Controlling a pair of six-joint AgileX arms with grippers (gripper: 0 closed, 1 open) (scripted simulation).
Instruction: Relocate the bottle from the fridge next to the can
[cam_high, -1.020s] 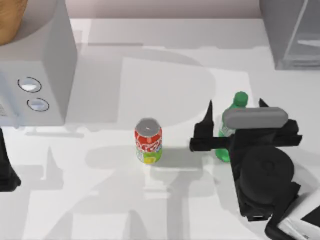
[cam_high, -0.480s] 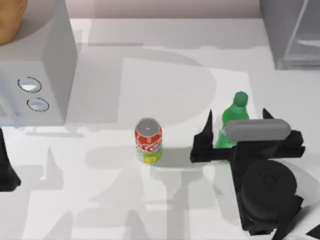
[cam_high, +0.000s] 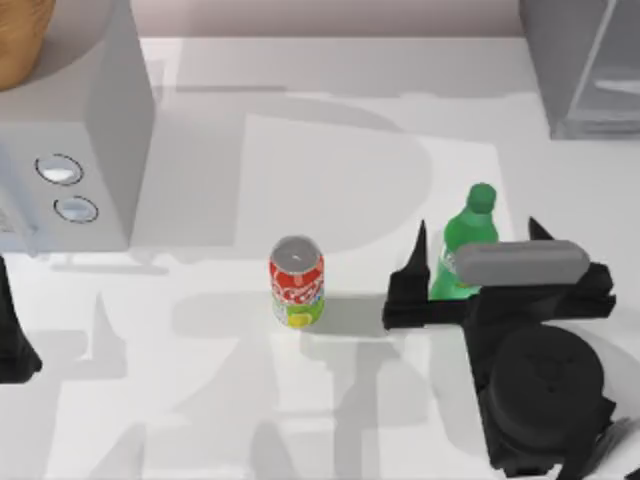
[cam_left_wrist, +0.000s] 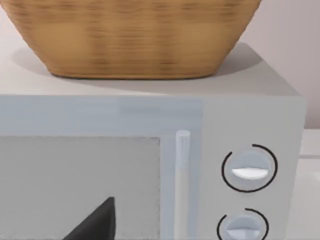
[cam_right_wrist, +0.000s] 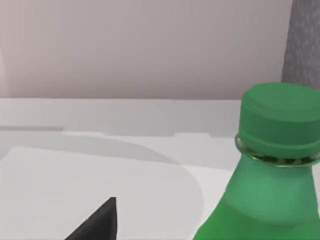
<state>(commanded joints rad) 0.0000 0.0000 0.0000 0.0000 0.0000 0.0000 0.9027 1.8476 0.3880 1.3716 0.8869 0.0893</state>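
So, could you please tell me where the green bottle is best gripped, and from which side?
I would grip the bottle around its straight body, below the tapering neck and green cap, coming in level from the table's near side. It stands upright, so the round body suits this. The right gripper already sits there, jaws open either side.

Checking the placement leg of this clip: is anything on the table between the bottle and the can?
Nothing visible. In the top view, bare table separates the bottle from the can to its left. The right claw sits around the bottle, fingers spread; one fingertip points up between them, above the surface.
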